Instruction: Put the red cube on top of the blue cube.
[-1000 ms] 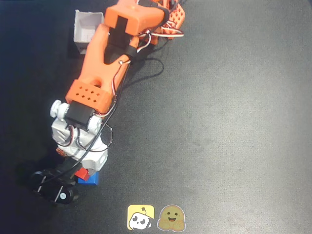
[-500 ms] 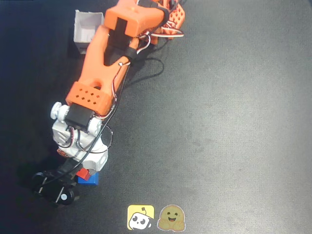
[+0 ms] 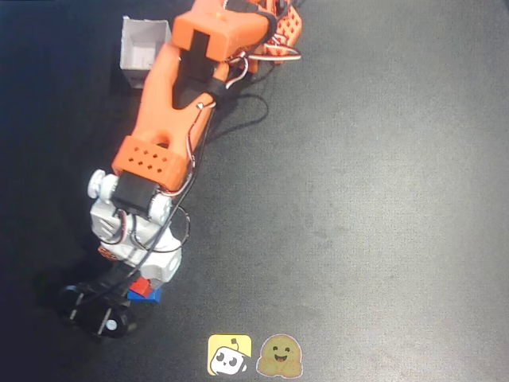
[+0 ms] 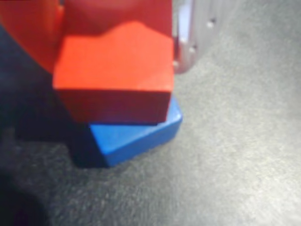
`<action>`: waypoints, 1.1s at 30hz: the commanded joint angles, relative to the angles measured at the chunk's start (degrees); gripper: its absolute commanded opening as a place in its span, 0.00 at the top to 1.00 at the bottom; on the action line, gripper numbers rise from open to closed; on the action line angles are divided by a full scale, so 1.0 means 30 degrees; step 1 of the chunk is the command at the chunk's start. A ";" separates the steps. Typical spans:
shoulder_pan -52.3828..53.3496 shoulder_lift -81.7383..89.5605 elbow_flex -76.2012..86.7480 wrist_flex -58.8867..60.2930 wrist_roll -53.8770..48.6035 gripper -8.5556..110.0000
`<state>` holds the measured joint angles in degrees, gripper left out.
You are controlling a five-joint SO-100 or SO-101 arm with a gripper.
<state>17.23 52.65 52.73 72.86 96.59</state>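
The red cube (image 4: pixel 113 61) sits on top of the blue cube (image 4: pixel 136 134), shifted a little so the blue cube's right corner sticks out. In the overhead view both are at the lower left, the red cube (image 3: pixel 141 285) and a sliver of the blue cube (image 3: pixel 149 295), mostly hidden under the wrist. My gripper (image 3: pixel 143 280) reaches down over them. In the wrist view my gripper (image 4: pixel 117 47) has its orange jaw against the cube's left side and a white finger (image 4: pixel 184 42) against its right side, so it is shut on the red cube.
A white open box (image 3: pixel 143 49) stands at the top left beside the arm's base. Two stickers, yellow (image 3: pixel 230 354) and brown (image 3: pixel 281 356), lie at the bottom edge. Black cables hang along the arm. The surface is a dark mat (image 3: pixel 382 199).
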 commanded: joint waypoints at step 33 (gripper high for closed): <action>-0.0146 0.0146 -0.0996 -0.0791 0.0117 0.75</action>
<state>17.23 52.47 52.73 71.37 96.59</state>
